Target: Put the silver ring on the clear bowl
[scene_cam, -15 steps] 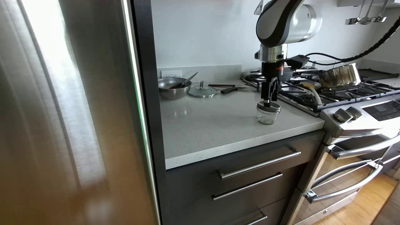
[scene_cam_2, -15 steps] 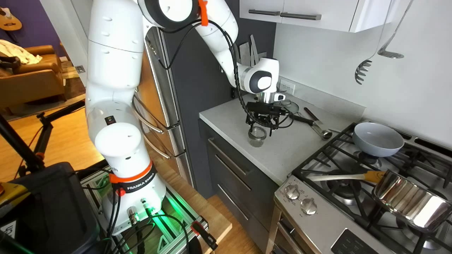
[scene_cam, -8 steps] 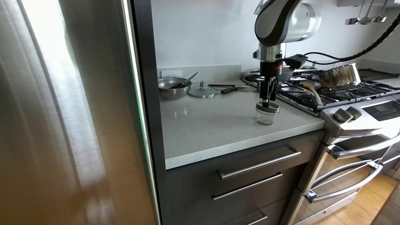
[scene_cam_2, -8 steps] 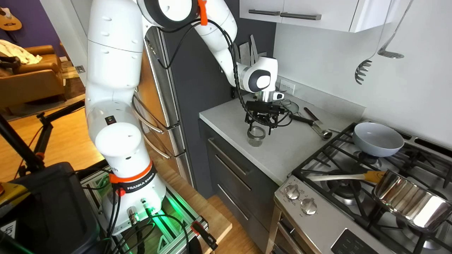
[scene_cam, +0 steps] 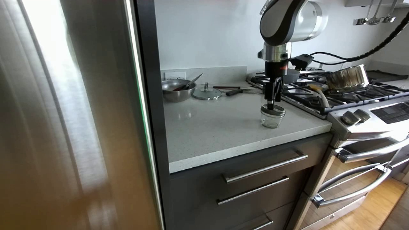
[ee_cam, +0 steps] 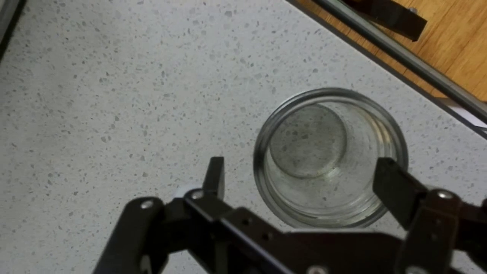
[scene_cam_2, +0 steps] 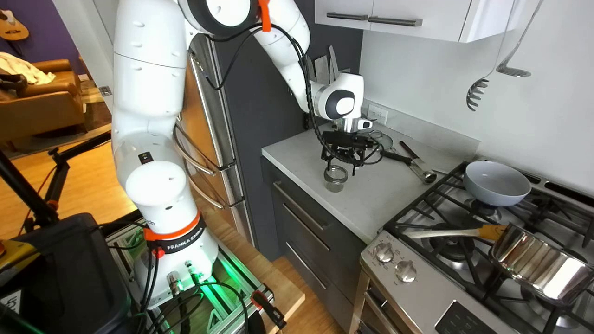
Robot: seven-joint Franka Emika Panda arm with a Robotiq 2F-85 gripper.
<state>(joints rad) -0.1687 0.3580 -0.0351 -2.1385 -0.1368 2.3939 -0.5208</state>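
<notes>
The silver ring (scene_cam: 275,112) sits on the rim of the clear bowl (scene_cam: 271,122), which stands upright near the counter's front edge. The ring (scene_cam_2: 335,181) and bowl (scene_cam_2: 334,188) also show in an exterior view. In the wrist view, the ring (ee_cam: 260,152) lies round the mouth of the bowl (ee_cam: 308,140) and looks level. My gripper (ee_cam: 300,163) is open. Its right finger overlaps the ring's right edge; its left finger is apart from it, over bare counter. My gripper (scene_cam: 274,103) is low over the bowl; I cannot tell whether a finger touches the ring.
A steel bowl (scene_cam: 175,96) with utensils, a glass lid (scene_cam: 207,93) and a black-handled utensil (scene_cam: 235,92) lie at the back of the counter. The stove with a steel pot (scene_cam_2: 540,269) and a pale pan (scene_cam_2: 496,185) is beside the counter. The counter's front edge (scene_cam: 249,145) is close.
My gripper has moved slightly left in both exterior views. The bowl with the ring on it has shifted slightly the same way.
</notes>
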